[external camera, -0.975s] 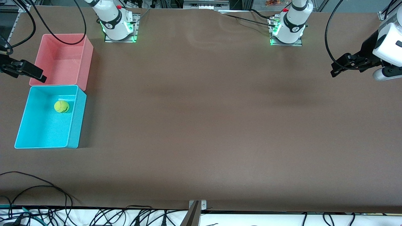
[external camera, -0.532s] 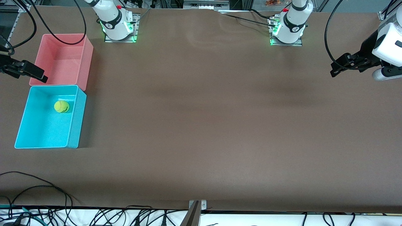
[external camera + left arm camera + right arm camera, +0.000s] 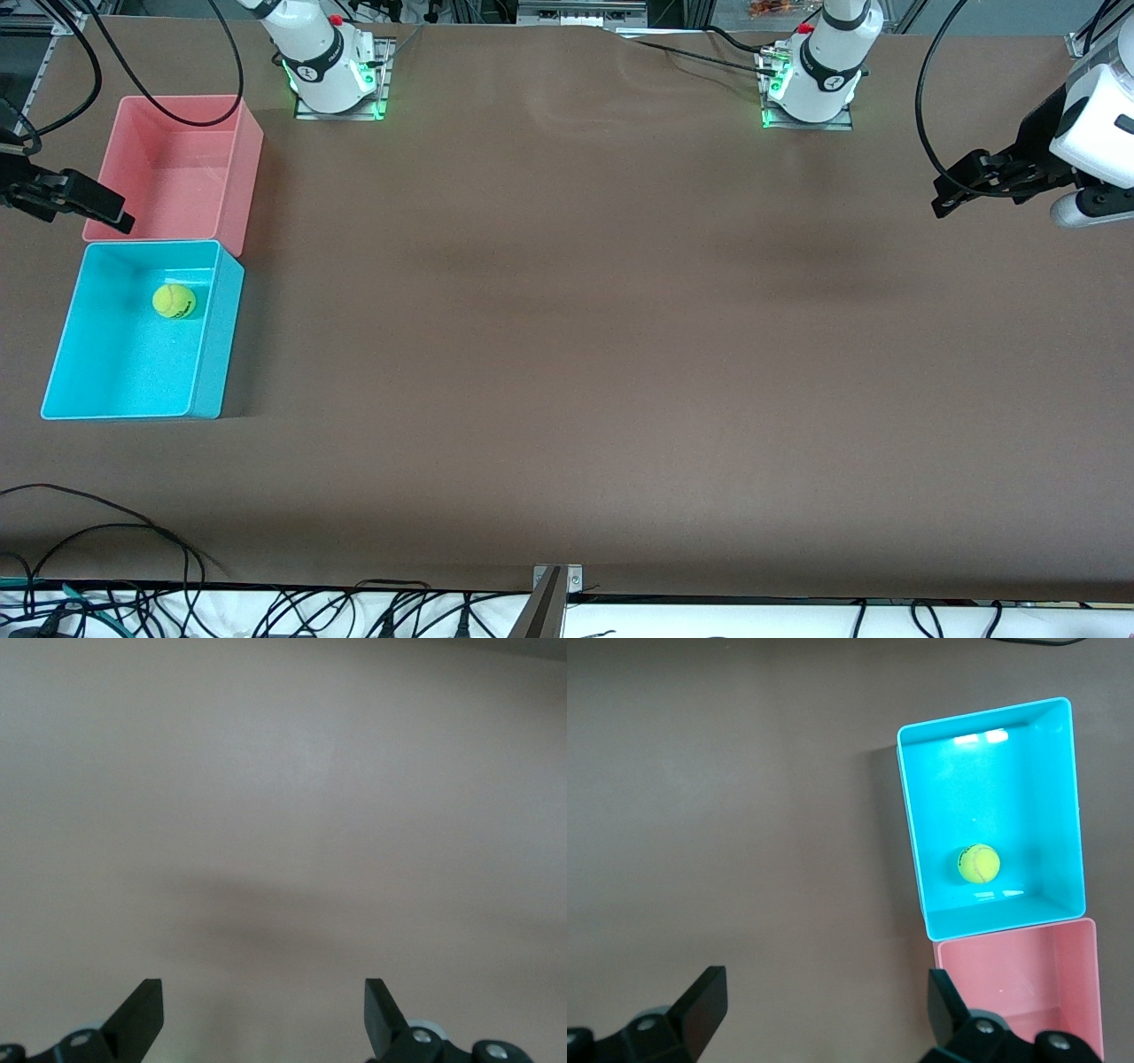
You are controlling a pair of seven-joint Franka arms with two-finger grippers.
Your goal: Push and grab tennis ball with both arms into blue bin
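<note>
Loose black cables (image 3: pixel 106 532) trail along the desk's (image 3: pixel 567 354) nearest edge. Farther back, the fuzzy yellow-green tennis ball (image 3: pixel 174 301) with dark lettering lies inside the blue bin (image 3: pixel 213 337) that touches a pink bin (image 3: pixel 239 177). The right gripper (image 3: pixel 115 217), jaws wide and empty, hangs beside the pink bin; the left gripper (image 3: pixel 941 204), equally wide, waits over bare desk.

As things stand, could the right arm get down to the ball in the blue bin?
Probably yes. The right gripper hangs open beside the pink bin, and the ball lies alone on the open blue bin's floor, nothing covering it.
</note>
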